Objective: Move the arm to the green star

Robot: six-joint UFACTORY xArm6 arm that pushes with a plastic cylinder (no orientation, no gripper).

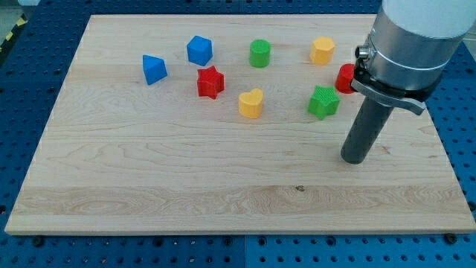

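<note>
Camera view: green star (323, 102) sits right of centre on the board (149, 179), red block (345, 77) just beyond it. The tip (353, 158) rests nearer and right of the star, apart. No jaws, only a rod. Best approach: slide far-left, stop short of nudging it.

My tip (353, 159) sits lower right of (not touching) the green star (323, 102).

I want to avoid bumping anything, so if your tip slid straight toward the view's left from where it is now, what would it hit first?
Probably nothing: my tip sits below and right of the green star, and every block lies nearer the view's top than that line, so the way looks free across the board. Depth is hard to judge here.
</note>
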